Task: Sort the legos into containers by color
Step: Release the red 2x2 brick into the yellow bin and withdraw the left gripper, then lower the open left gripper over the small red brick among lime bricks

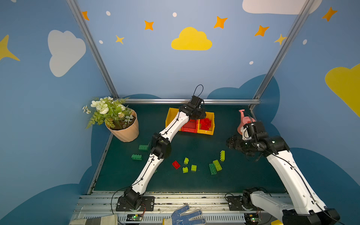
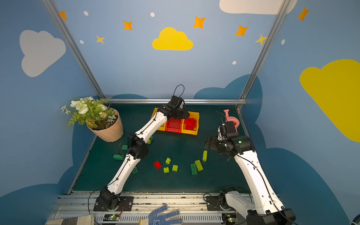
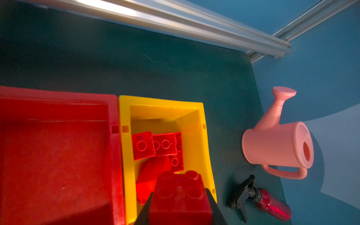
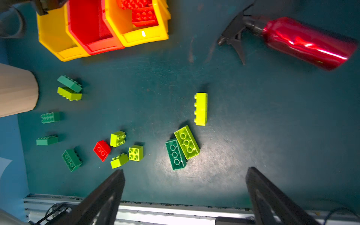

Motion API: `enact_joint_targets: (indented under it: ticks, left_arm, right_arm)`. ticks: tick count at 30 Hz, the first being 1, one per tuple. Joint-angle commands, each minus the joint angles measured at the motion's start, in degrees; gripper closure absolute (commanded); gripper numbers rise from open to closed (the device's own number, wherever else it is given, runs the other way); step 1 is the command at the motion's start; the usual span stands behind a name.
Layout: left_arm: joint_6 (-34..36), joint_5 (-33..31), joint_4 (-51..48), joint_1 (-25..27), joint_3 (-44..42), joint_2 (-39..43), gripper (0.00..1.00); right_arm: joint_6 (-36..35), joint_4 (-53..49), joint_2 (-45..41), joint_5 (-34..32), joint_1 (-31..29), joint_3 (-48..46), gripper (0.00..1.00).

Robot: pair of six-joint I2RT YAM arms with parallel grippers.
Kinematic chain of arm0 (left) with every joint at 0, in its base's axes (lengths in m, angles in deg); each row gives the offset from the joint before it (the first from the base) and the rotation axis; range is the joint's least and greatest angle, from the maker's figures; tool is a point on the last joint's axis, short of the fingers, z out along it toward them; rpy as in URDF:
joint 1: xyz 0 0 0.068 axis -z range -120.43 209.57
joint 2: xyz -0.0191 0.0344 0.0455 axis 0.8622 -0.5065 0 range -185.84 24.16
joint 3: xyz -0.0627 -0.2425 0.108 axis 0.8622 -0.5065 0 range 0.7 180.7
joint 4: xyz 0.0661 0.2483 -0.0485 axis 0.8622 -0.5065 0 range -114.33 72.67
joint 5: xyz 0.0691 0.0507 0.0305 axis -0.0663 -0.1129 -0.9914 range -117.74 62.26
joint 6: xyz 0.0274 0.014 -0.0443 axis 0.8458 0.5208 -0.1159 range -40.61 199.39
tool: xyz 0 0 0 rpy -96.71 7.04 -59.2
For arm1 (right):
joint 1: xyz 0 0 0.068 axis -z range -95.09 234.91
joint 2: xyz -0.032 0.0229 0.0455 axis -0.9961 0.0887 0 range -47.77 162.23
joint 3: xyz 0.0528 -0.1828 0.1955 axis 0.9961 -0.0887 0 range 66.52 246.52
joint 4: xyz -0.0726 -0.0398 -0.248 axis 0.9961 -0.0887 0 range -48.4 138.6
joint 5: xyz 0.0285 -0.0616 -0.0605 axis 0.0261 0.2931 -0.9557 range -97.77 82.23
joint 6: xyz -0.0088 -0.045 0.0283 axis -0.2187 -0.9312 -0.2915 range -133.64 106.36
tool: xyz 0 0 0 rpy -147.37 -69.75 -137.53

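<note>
My left gripper (image 3: 179, 192) is shut on a square red brick (image 3: 180, 196) and holds it over the right yellow container (image 3: 124, 113), which has several red legos (image 3: 155, 146) in it. Beside it are the red container (image 1: 190, 129) and the other yellow one (image 1: 171, 115), partly hidden by the left arm. My right gripper (image 4: 185, 172) hangs open and empty above the table's right side. Loose on the mat lie a red brick (image 4: 101, 150), lime bricks (image 4: 201, 109) and dark green bricks (image 4: 174, 154).
A tan flowerpot (image 1: 124, 130) stands at the back left. A pink watering can (image 1: 244, 120) and a red spray bottle (image 4: 307, 42) lie at the back right. An aluminium rail (image 1: 155, 101) borders the back edge, and a blue glove (image 1: 185, 215) lies in front.
</note>
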Motion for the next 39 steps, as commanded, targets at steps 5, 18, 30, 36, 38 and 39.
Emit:
enact_joint_targets:
  ticks: [5, 18, 30, 36, 38, 39]
  left_arm:
    - [-5.27, 6.22, 17.37, -0.59, -2.44, -2.77, 0.66]
    - [-7.24, 6.85, 17.4, -0.32, 0.05, -3.13, 0.05]
    - [1.56, -1.51, 17.05, -0.45, -50.19, 34.19, 0.05]
    - [3.06, -12.63, 12.5, -0.62, -81.59, 57.06, 0.05]
    - [0.26, -15.64, 9.27, -0.47, -88.33, 63.79, 0.05]
    - [-2.22, -16.84, 7.64, -0.33, -91.1, 67.2, 0.05]
  right_arm:
    - [0.93, -7.48, -1.85, -3.55, 0.36, 2.6, 0.05]
    - [1.06, -10.53, -4.15, -5.94, 0.61, 3.3, 0.05]
    - [-1.39, -2.37, -1.86, 2.78, 0.46, -1.47, 0.05]
    - [-3.52, 0.97, 0.25, 6.84, 0.11, -2.7, 0.05]
    - [-3.97, 1.58, 0.95, 7.74, -0.31, -2.73, 0.05]
    - [-4.09, 1.97, 1.31, 8.07, -0.64, -2.87, 0.05]
